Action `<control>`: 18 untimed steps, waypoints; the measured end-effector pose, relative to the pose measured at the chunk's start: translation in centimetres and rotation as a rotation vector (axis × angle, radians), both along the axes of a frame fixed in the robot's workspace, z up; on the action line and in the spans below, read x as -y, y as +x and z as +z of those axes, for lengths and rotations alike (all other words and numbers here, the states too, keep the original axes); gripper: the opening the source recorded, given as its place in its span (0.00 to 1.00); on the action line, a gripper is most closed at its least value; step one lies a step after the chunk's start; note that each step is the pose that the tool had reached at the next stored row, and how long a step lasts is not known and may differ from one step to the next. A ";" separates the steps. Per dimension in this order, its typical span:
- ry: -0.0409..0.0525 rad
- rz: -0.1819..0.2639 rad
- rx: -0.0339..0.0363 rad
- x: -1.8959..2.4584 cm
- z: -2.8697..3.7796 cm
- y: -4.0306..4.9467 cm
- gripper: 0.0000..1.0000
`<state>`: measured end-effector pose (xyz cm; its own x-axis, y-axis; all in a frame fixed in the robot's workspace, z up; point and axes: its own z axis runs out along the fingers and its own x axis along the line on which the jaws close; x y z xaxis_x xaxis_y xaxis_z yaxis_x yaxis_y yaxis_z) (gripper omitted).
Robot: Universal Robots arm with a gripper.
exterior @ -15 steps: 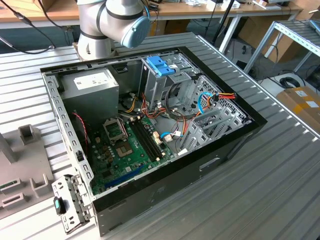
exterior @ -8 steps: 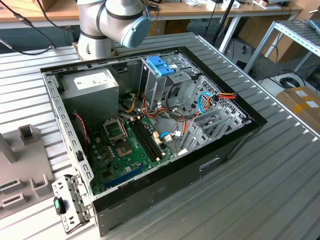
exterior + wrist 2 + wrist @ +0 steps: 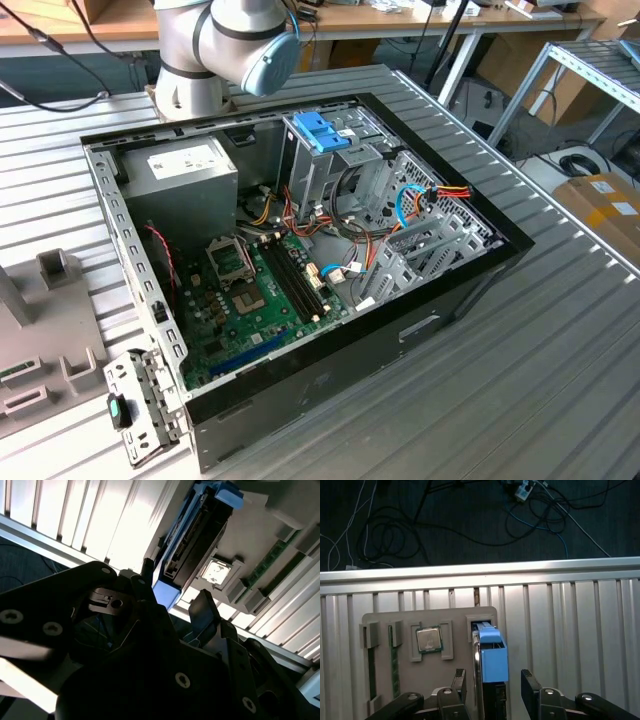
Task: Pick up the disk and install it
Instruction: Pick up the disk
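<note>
- The disk (image 3: 490,662) is a flat, dark grey drive framed by a bright blue carrier rail.
- It stands upright on its thin edge in a slot of the grey tray (image 3: 385,620), at one end of the tray and close to its rim.
- In the second wrist view, the disk (image 3: 196,542) shows its dark side, with blue caps at both ends.

The claw (image 3: 175,591) stands spread, a finger on each side of the blue-framed disk (image 3: 192,545), which sits in a grey tray (image 3: 250,522) on the ribbed counter (image 3: 115,525).
</note>
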<state>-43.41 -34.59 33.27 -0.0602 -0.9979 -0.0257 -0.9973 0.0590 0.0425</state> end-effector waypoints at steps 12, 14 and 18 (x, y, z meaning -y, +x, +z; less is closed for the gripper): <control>-0.0001 0.000 -0.0001 -0.01 -0.99 -0.48 0.56; 0.0000 0.000 0.0000 -0.01 -1.14 -0.59 0.56; 0.0000 0.000 0.0001 -0.01 -1.48 -0.75 0.56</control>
<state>-44.16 -34.59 31.78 -0.0602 -0.9979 -0.0257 -0.9974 0.0590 0.0425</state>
